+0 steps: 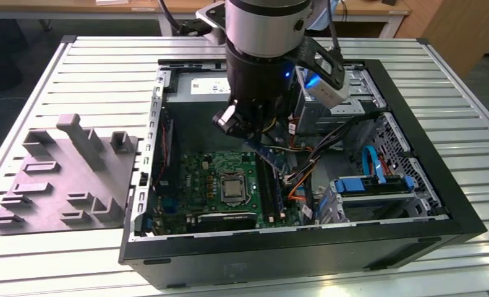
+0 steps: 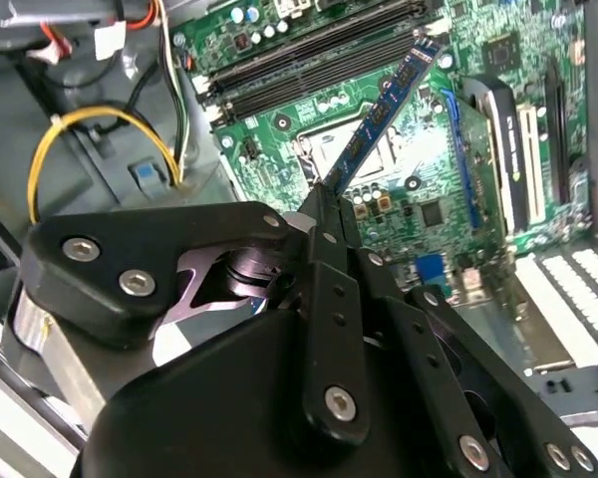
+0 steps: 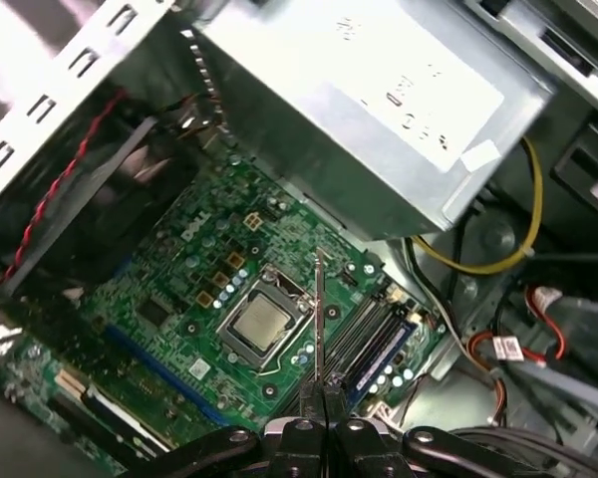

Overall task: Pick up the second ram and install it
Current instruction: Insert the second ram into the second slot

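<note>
Nearest, note the claw (image 2: 329, 204) pinched fully shut on one end of the ram (image 2: 381, 112); see the black fingers (image 2: 324, 289) flat against both faces of it in the second wrist view, no gap showing; find the same grip in the first wrist view, the ram (image 3: 319, 319) edge-on there as a thin line out of the closed tips. Place the ram in the air, tilted, inside the case (image 1: 310, 247) and not seated anywhere; read it as a dark blue strip with small chips, over the green board (image 2: 419, 129), near the socket (image 3: 259, 324) and just beside the long black slots (image 3: 364, 334); cannot tell whether its free end touches the board. Further off, find a yellow cable (image 3: 478, 261) looped beside the board and a silver power supply (image 3: 379, 100) at the board's edge. Farther still, in the exterior view, follow the arm (image 1: 261, 62) down into the open black case, with the ram slanted below it above the board; spot a blue drive carrier (image 1: 374, 185) on the exterior view's right of the board; see the case on a slatted metal table (image 1: 104, 62), with a grey tray (image 1: 63, 179) just beside it on the exterior view's left.
</note>
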Tool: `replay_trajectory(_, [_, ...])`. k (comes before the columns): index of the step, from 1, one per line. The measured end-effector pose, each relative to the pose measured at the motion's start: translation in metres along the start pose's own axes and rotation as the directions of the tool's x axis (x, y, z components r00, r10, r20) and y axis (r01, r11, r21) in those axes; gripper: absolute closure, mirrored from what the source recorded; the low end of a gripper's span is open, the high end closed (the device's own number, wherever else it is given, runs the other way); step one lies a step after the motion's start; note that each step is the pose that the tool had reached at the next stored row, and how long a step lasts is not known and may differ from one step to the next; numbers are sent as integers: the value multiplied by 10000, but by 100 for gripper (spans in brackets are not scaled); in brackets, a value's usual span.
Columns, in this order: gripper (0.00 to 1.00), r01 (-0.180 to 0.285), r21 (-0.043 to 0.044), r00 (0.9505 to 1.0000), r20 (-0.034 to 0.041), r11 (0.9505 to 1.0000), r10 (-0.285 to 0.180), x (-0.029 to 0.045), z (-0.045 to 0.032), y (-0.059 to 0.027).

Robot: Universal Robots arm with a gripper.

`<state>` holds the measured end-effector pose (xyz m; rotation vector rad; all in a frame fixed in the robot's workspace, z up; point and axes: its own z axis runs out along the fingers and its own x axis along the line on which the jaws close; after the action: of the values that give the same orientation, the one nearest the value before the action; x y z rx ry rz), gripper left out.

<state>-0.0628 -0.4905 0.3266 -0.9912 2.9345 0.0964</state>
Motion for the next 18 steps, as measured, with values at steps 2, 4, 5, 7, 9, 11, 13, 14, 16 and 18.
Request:
replay_trajectory(2, [88,-358,21,9994,17,9994,358,0,3,0])
replay_trajectory(4, [88,-732,43,9973,35,9973,731,0,6,0])
replay_trajectory(5, [88,-912,54,9958,44,9958,912,1,7,0])
replay_trajectory(7, [88,-1269,74,9919,62,9919,1268,1,9,0])
replay_trajectory(9, [88,-1622,93,9867,82,9867,1622,1,12,-1])
replay_trajectory(11, [88,-1986,112,9801,102,9800,1985,1,14,-1])
replay_trajectory(13, [88,-2342,129,9722,123,9721,2340,1,17,-1])
replay_trajectory(14, [88,-2517,138,9678,134,9677,2515,1,18,-1])
replay_trajectory(16, [88,-2872,154,9578,156,9578,2869,1,21,-1])
replay_trajectory(18, [88,-3214,171,9469,178,9468,3211,2,23,-1])
